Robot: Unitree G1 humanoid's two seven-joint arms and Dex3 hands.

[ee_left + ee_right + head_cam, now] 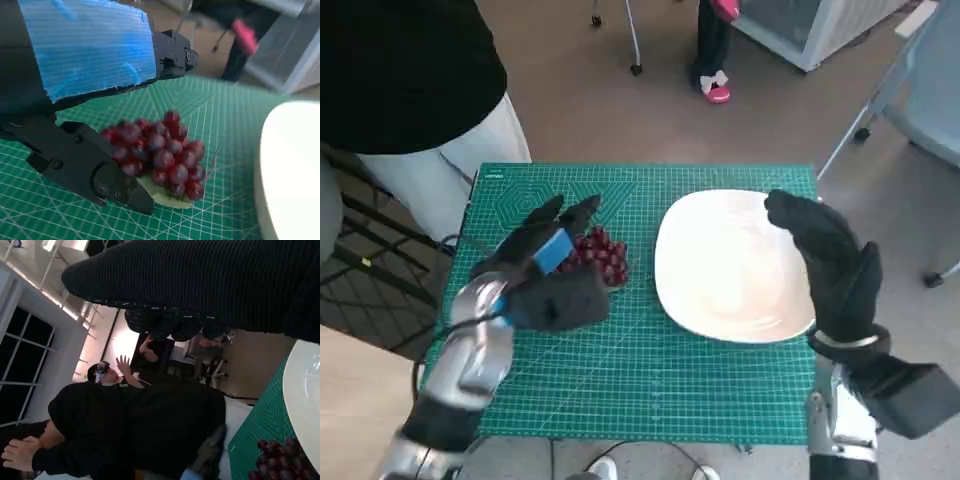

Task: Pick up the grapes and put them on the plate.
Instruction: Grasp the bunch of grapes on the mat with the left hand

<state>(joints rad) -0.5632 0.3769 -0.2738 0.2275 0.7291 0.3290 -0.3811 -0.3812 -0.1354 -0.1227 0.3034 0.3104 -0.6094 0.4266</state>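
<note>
A bunch of dark red grapes (pixel 604 256) lies on the green cutting mat (pixel 650 380), just left of the white plate (pixel 730 265). My left hand (pixel 545 268) reaches over the bunch from the near left. In the left wrist view the grapes (pixel 162 152) rest on a green leaf on the mat, between a lower finger (pixel 90 167) and the fingers (pixel 172 50) above; the hand is spread around them, not closed. My right hand (pixel 825 250), gloved, hovers with fingers stretched out over the plate's right rim, holding nothing. The right wrist view catches the plate (pixel 306 405) and grapes (pixel 282 462).
A person in a black top and pale trousers (pixel 415 90) stands at the table's far left corner. Another person's legs and pink shoes (pixel 716 88) are on the floor beyond the table. Chair legs (pixel 880 100) and a white cabinet (pixel 820 25) stand at the far right.
</note>
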